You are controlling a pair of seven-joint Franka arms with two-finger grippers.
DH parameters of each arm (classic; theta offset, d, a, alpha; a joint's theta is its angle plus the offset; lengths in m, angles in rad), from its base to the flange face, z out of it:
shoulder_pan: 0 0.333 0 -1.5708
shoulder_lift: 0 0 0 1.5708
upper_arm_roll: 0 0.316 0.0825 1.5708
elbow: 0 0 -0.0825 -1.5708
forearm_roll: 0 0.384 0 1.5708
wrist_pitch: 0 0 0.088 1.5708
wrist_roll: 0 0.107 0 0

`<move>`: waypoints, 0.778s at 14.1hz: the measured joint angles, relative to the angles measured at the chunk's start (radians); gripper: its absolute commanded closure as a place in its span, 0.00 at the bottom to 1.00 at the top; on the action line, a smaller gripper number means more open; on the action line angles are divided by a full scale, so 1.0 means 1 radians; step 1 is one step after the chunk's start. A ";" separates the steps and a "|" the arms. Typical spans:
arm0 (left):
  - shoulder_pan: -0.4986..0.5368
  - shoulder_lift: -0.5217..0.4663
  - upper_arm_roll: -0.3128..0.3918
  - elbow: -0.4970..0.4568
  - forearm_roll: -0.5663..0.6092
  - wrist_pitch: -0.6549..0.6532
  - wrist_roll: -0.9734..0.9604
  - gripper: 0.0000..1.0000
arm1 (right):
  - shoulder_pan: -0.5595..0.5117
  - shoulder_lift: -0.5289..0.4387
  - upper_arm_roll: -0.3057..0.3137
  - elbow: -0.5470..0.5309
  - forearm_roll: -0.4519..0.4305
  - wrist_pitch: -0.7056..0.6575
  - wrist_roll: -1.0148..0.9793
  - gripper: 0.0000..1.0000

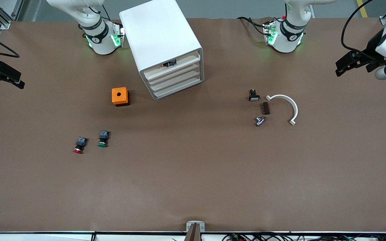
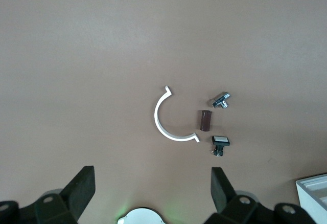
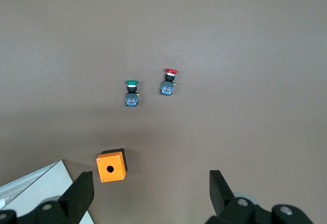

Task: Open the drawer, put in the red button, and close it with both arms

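The white cabinet (image 1: 161,36) stands between the arm bases. Its four stacked drawers (image 1: 176,77) face the front camera and look pushed in. The red button (image 1: 78,145) lies on its side toward the right arm's end, beside a green-capped switch (image 1: 103,138). It also shows in the right wrist view (image 3: 168,82). My right gripper (image 1: 20,80) hangs open and empty over the table's edge at the right arm's end (image 3: 149,193). My left gripper (image 1: 337,68) hangs open and empty over the left arm's end (image 2: 152,191).
An orange box (image 1: 120,96) with a hole on top sits beside the cabinet. Toward the left arm's end lie a white curved clip (image 1: 288,106), a brown block (image 1: 266,108), a metal fitting (image 1: 260,121) and a small black switch (image 1: 253,95).
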 measured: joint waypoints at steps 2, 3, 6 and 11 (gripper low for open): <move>0.000 0.001 0.000 0.001 0.000 -0.006 0.000 0.00 | 0.000 0.000 0.000 0.000 0.000 0.000 0.000 0.00; 0.000 0.001 0.000 0.001 0.000 -0.011 0.000 0.00 | 0.000 0.000 0.000 0.000 0.000 0.000 0.000 0.00; 0.000 0.016 0.000 0.014 0.000 -0.013 0.000 0.00 | 0.000 0.000 0.000 -0.001 0.000 -0.003 0.000 0.00; -0.003 0.126 -0.007 0.030 -0.002 -0.006 -0.005 0.00 | 0.000 -0.001 -0.001 -0.007 0.013 -0.005 0.000 0.00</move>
